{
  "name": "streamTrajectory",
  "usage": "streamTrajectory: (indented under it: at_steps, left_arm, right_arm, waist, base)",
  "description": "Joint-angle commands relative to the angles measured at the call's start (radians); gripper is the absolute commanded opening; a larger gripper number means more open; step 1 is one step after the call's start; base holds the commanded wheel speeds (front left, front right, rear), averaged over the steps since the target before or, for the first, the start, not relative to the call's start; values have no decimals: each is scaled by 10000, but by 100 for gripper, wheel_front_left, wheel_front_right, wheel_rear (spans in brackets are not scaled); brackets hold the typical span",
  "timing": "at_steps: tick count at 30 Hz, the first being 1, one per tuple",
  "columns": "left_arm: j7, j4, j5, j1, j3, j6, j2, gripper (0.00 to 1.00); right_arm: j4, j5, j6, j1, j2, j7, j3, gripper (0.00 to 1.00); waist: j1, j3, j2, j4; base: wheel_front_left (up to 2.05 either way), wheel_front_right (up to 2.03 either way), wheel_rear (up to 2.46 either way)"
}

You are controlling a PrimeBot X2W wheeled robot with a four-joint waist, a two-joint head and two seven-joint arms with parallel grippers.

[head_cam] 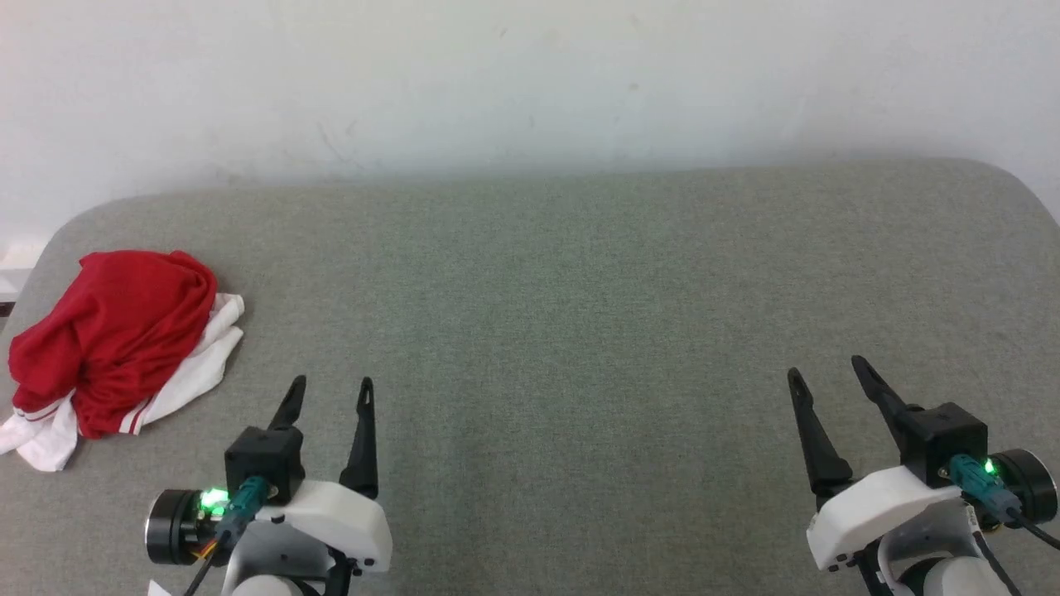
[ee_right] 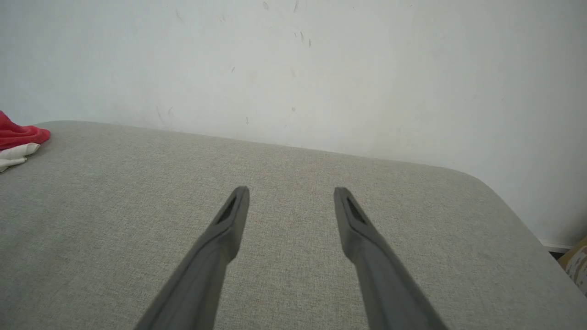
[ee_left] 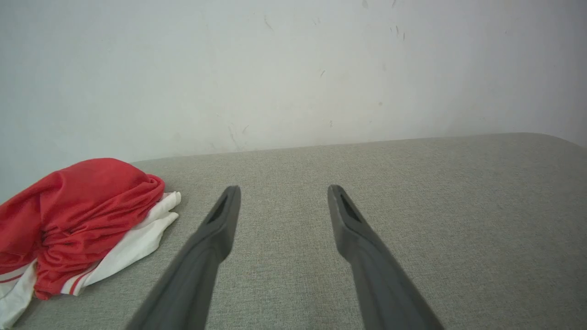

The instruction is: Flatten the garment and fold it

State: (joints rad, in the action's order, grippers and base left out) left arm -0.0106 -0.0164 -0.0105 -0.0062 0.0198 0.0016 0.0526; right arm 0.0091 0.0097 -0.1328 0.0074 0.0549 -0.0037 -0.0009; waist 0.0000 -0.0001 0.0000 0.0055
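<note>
**A:** Where's the shirt [head_cam: 116, 339] at?

**B:** Soft, crumpled red-and-white heap at the table's [head_cam: 580, 331] left edge, slanting toward its back. Left gripper [head_cam: 330, 391] and right gripper [head_cam: 828, 372] are spread, empty, over the table's near edge.

A red shirt [head_cam: 116, 331], its sleeves white and edged with thin red-and-white stripes, lies on a table [head_cam: 580, 290] covered in grey-green woven cloth with a fine heathered fleck. The wall [head_cam: 530, 74] is off-white, marked with a few faint dark scuffs. The left gripper [head_cam: 331, 383] and right gripper [head_cam: 826, 367] each have black fingers [head_cam: 362, 447], a black block, a white shell [head_cam: 348, 517] and a bright green light [head_cam: 214, 498] beside a teal plug. In the wrist views the fingers read matte dark grey.
</note>
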Motion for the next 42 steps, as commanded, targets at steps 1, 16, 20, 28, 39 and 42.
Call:
streamTrajectory:
  at_steps: [1, 16, 20, 28, 39, 42]
  left_arm:
    - [-91, -75, -114, -93, 73, 93, -2, 100]
    - [-414, -323, -355, -205, 298, 408, 59, 100]
    - [-499, -354, -424, -206, 331, 507, 92, 100]
    - [-667, -409, -568, -200, 403, 701, 163, 100]
    - [-897, -477, -783, -167, 501, 971, 251, 100]
    - [-960, -502, -846, -157, 523, 1050, 277, 100]
  right_arm:
    - [15, 75, 2, -9, -6, -116, -38, 100]
    - [69, 137, 4, -10, -11, -316, -60, 100]
    - [94, 176, 5, -18, -12, -384, -28, 100]
    - [165, 265, 6, -32, -15, -511, 72, 100]
    - [265, 355, 8, -64, -19, -671, 117, 100]
    - [285, 385, 9, -73, -20, -710, 136, 100]
  waist:
    - [0, -1, 0, 39]
    - [0, -35, 0, 801]
    - [0, -48, 0, 1079]
    - [0, -69, 0, 1665]
    - [0, -93, 0, 2405]
    - [0, -108, 0, 2583]
  base:
    - [0, 0, 0]
    - [0, 0, 0]
    - [0, 0, 0]
    - [0, 0, 0]
    - [0, 0, 0]
    - [0, 0, 0]
